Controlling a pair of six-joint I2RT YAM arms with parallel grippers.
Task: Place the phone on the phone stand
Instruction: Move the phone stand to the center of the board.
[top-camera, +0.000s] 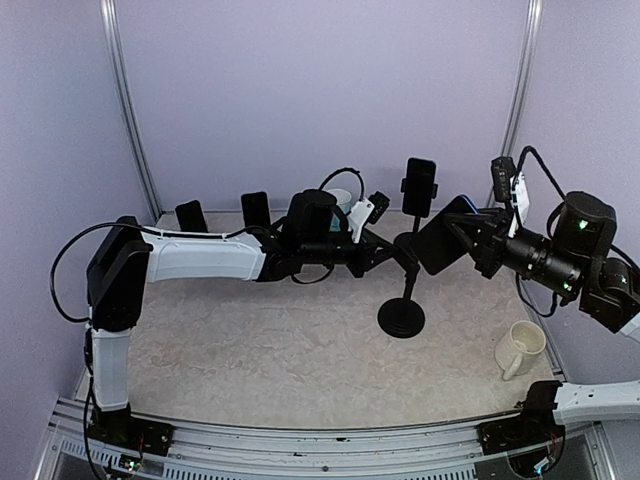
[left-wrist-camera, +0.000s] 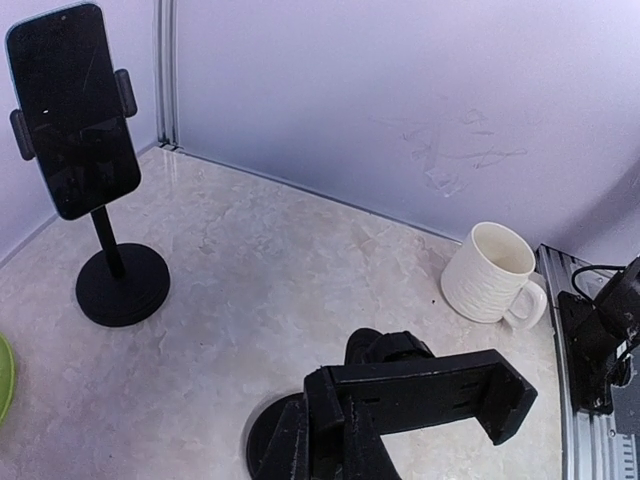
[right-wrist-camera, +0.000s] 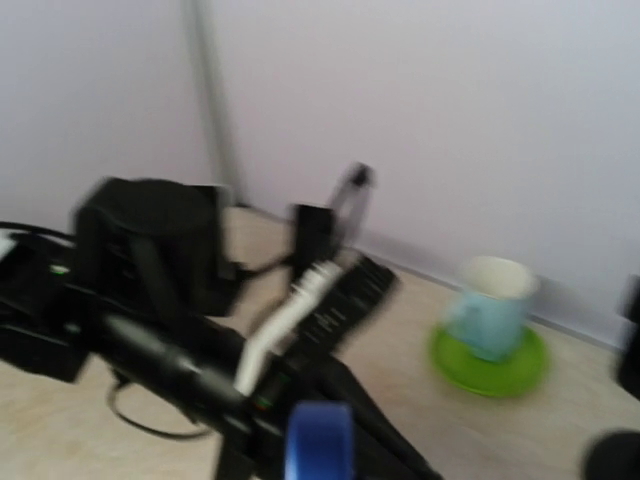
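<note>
The empty black phone stand (top-camera: 401, 318) stands mid-table on a round base. My left gripper (top-camera: 393, 250) is shut on the left end of its cradle (left-wrist-camera: 430, 398), with the fingers (left-wrist-camera: 285, 440) at the bottom of the left wrist view. My right gripper (top-camera: 472, 243) is shut on the phone (top-camera: 443, 237), a dark slab with a blue edge. It holds the phone tilted in the air, just right of the cradle. The right wrist view is blurred and shows the phone's blue edge (right-wrist-camera: 320, 443) in front of the left arm.
A second stand holding a phone (top-camera: 419, 187) is at the back and also shows in the left wrist view (left-wrist-camera: 75, 110). A white mug (top-camera: 520, 348) sits front right. A blue cup on a green saucer (right-wrist-camera: 490, 325) and two more dark phones (top-camera: 255, 208) stand along the back wall.
</note>
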